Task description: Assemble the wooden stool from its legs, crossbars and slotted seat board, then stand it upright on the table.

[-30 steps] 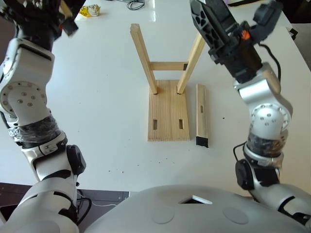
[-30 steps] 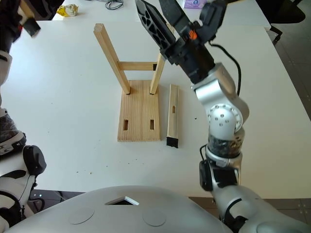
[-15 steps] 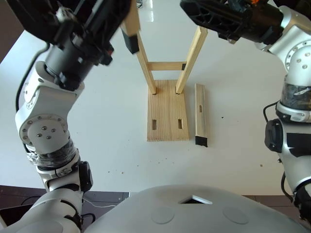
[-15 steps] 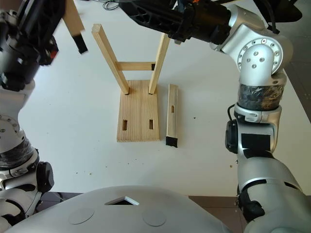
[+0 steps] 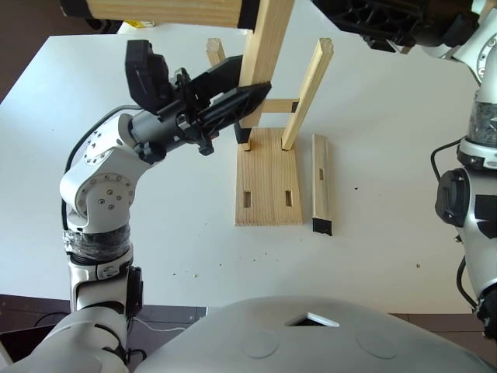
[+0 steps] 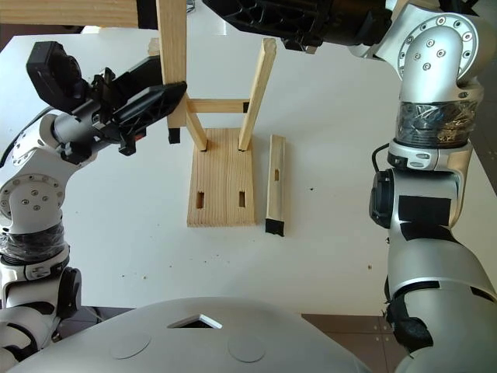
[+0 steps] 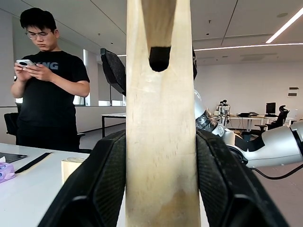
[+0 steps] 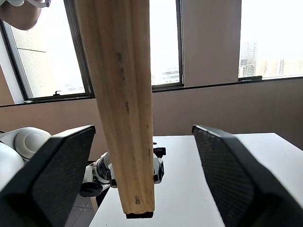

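The counter (image 5: 155, 233) is seen from the head by both eye views, aimed forward and steeply downward; the slotted seat board (image 5: 268, 186) and the loose leg (image 5: 321, 183) beside it are shared by the pair, offset sideways. The left wrist view is set close behind a clamped leg (image 7: 161, 142), faced level toward a far wall (image 7: 246, 90). The right wrist view is pointed past a near wooden piece (image 8: 123, 94) toward windows (image 8: 165, 42).

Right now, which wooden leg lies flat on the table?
The loose leg beside the seat board; the upright legs stand in it, the left gripper holds the raised leg.
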Action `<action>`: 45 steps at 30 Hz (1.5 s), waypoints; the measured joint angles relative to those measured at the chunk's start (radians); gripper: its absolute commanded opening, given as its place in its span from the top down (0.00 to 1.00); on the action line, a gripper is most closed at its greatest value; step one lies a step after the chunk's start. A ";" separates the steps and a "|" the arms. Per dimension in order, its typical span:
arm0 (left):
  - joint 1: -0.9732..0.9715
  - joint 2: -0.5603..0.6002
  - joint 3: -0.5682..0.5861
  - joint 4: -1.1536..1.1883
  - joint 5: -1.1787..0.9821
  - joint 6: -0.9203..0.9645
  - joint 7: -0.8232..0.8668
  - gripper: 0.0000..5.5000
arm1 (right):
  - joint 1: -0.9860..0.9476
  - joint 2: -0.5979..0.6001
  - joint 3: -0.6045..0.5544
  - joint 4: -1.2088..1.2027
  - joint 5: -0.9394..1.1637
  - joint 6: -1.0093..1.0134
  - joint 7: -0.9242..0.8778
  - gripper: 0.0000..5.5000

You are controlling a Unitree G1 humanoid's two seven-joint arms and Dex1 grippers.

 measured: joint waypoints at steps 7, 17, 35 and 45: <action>-0.009 0.006 -0.032 0.031 0.051 0.002 -0.055 0.63 | -0.007 0.036 -0.006 -0.052 0.018 0.061 -0.012 0.31; -0.033 0.060 -0.046 0.063 0.063 0.047 -0.141 0.63 | 0.010 0.084 -0.056 -0.124 0.088 0.105 -0.098 0.35; -0.050 0.072 -0.050 0.080 0.123 0.044 -0.187 0.63 | 0.063 0.088 -0.086 -0.166 0.123 0.120 -0.167 0.59; -0.060 0.060 -0.038 0.101 0.117 0.064 -0.165 0.53 | 0.120 0.091 -0.109 -0.212 0.120 0.077 -0.235 0.61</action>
